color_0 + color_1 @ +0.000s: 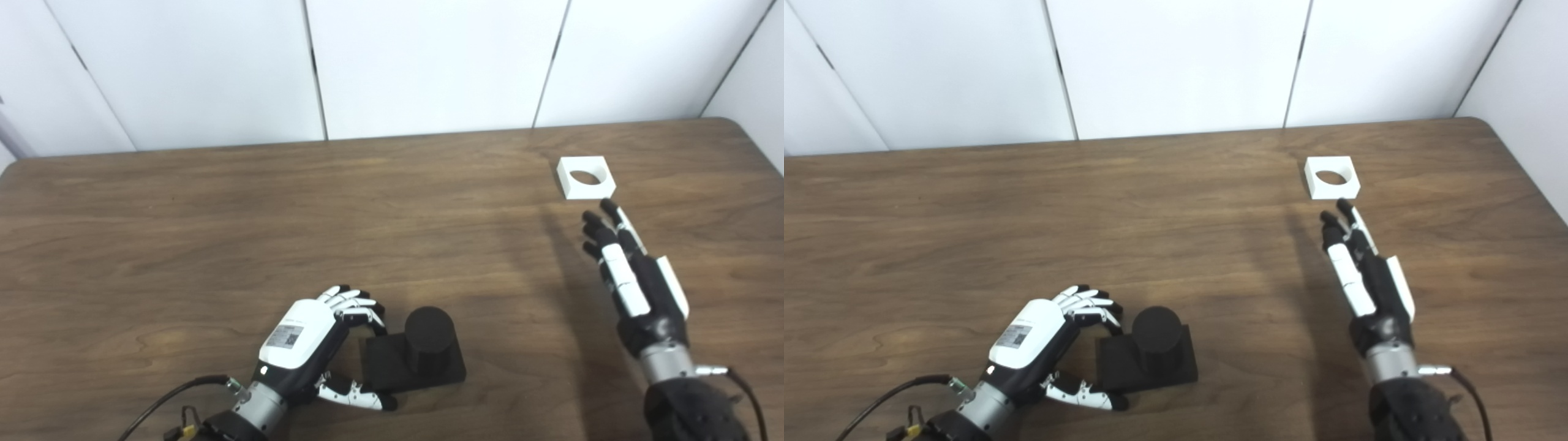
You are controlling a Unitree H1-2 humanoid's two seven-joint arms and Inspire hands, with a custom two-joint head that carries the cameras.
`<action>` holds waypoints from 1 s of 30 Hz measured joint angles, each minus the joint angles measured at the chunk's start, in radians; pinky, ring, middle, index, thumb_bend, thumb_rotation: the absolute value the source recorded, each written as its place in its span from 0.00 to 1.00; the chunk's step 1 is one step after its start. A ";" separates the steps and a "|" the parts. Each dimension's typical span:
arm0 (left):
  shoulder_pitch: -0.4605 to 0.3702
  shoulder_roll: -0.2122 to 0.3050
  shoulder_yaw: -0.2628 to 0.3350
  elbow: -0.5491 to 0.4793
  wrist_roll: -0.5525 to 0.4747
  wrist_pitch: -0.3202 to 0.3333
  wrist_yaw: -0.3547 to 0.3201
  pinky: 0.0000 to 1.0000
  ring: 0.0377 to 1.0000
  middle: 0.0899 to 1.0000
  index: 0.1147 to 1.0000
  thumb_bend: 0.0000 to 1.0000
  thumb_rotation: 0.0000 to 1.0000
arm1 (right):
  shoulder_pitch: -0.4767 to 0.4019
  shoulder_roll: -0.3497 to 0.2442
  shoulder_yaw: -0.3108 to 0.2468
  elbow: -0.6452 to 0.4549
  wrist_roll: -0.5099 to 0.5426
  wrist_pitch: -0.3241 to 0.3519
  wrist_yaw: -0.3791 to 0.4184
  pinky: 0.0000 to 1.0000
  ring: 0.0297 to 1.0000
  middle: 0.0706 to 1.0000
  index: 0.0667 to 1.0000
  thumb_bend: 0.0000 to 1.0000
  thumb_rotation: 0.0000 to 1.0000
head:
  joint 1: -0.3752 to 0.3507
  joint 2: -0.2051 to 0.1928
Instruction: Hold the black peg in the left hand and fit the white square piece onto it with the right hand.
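Note:
The black peg (429,334) is a short cylinder standing on a rectangular black base (383,367), low on the wooden table near the front. My left hand (306,349) is at the base's left side. Its fingers (361,309) curl over the far left corner and its thumb (358,395) lies just in front of the near edge; it looks open around the base, with no firm grip showing. The white square piece (585,177), with a round hole, lies flat at the far right. My right hand (631,275) is open with fingers stretched out, its fingertips (606,208) just short of the piece.
The table's (245,214) right edge and rounded back corner are close to the white piece. A white panelled wall stands behind the table. Cables trail from both wrists at the bottom edge.

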 measured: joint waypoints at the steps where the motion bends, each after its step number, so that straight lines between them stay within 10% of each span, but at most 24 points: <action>1: 0.000 -0.003 0.000 0.000 0.001 0.002 0.000 0.92 0.85 0.77 0.42 0.52 0.05 | -0.014 -0.018 -0.002 0.000 -0.014 0.012 0.006 0.93 0.93 0.91 0.96 0.49 0.52 | 0.000 -0.002; 15: -0.006 -0.017 -0.005 0.000 0.020 0.011 -0.005 0.91 0.85 0.77 0.42 0.51 0.05 | -0.309 -0.434 0.094 0.077 -0.380 0.166 0.209 0.87 0.92 0.92 0.92 0.80 0.21 | 0.002 -0.009; 30: -0.007 -0.021 -0.009 -0.001 0.029 0.014 -0.007 0.91 0.85 0.76 0.42 0.52 0.05 | -0.659 -0.607 0.388 0.390 -0.715 0.169 0.487 1.00 1.00 1.00 0.92 0.95 0.18 | -0.002 -0.020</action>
